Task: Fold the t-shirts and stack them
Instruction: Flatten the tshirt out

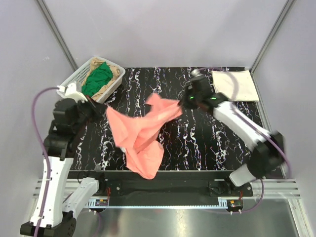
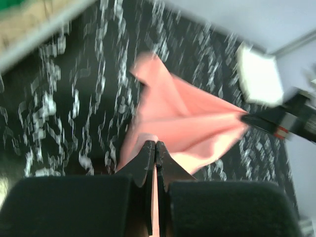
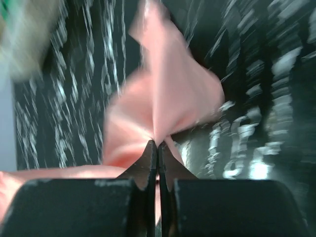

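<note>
Drawing the left tool and right tool evenly apart, and level, looks the surest way to spread the pink shirt before it is laid down for folding. Each tool is closed tight on a pinch of the cloth, holding it slung above the desk, the bulk drooping bunched toward the near edge. A cream shirt lies folded at the far right corner. A green shirt and a tan shirt sit in the basket at far left.
</note>
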